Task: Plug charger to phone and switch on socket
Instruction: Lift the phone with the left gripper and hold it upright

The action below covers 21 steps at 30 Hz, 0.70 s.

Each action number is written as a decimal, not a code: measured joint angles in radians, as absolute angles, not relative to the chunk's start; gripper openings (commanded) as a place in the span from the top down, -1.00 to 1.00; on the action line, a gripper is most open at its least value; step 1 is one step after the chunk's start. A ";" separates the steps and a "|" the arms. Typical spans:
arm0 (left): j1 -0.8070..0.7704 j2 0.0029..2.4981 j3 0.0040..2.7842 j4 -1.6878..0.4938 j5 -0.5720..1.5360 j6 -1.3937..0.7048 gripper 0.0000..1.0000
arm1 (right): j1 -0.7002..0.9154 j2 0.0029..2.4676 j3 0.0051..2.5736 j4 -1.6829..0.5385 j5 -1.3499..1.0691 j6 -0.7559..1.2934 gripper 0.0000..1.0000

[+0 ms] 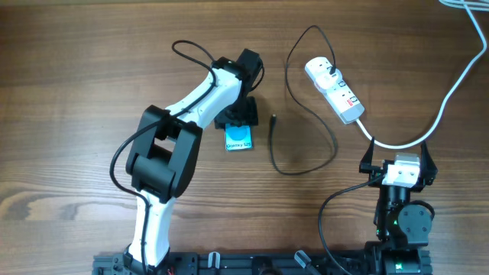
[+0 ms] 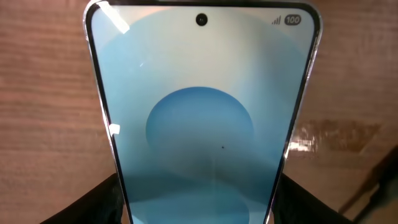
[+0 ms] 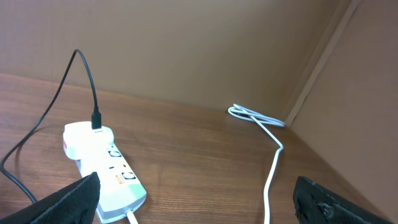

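The phone (image 1: 239, 140) lies flat on the table with its cyan screen up; it fills the left wrist view (image 2: 199, 112). My left gripper (image 1: 238, 116) is over its far end, with a finger pressed against each long edge (image 2: 199, 208). The charger (image 1: 334, 145) is a thin black cable plugged into the socket (image 1: 334, 90); it loops across the table, and its dark tip (image 1: 273, 119) lies free just right of the phone. The socket (image 3: 102, 171) and the cable (image 3: 87, 81) also show in the right wrist view. My right gripper (image 1: 401, 164) is open and empty (image 3: 199, 199), below the socket.
The socket's thick white cord (image 1: 451, 92) curves from the socket's near end off to the top right corner; it also shows in the right wrist view (image 3: 273, 162). A brown wall stands behind the table and on the right (image 3: 348, 93).
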<state>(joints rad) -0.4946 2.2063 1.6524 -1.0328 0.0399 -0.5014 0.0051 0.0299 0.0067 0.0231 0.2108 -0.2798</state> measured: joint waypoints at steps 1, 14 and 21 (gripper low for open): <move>-0.487 2.195 1.652 -1.051 0.075 -0.504 -0.31 | 0.005 0.030 0.007 0.023 0.211 -0.280 -0.99; -0.397 2.039 1.652 -1.112 0.371 -0.530 -0.29 | 0.005 0.030 0.007 0.023 0.211 -0.279 -0.99; -0.249 1.986 1.652 -1.076 0.847 -0.533 -0.32 | 0.005 0.030 0.007 0.023 0.211 -0.279 -0.99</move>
<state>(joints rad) -0.2489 1.9862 1.6524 -1.0763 0.8467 -0.5335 0.0051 0.0299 0.0067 0.0231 0.2108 -0.2794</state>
